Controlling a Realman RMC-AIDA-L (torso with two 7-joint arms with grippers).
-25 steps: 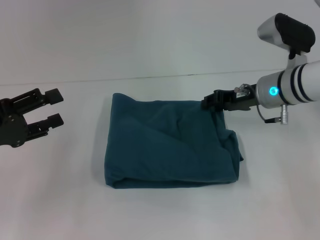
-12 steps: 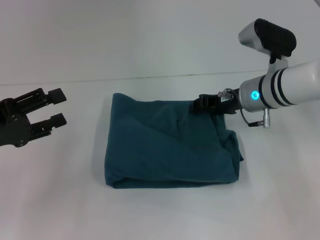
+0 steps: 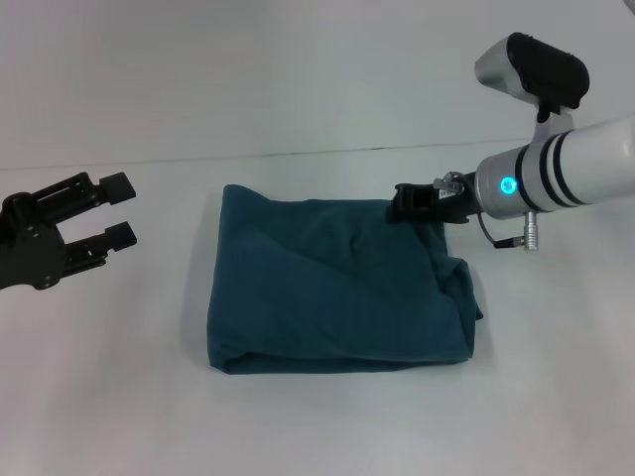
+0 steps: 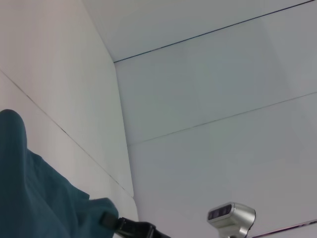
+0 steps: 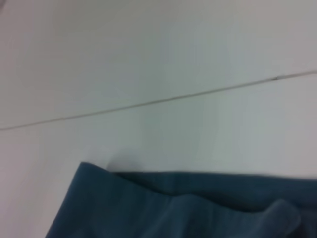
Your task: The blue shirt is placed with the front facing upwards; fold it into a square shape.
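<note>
Finishing the fold, the right tool (image 3: 409,204), grip unclear, sits at the near-square blue shirt's (image 3: 337,293) far corner; next likely closing on it, while left tool (image 3: 111,210) waits open beside it.

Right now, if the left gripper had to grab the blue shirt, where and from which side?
Likely the near-left corner of the blue shirt, coming in from the robot's left. The folded layers stack into a thick rounded edge there, it lies free on the table, and the left gripper sits open on that side. The right gripper already occupies the far-right corner.
</note>
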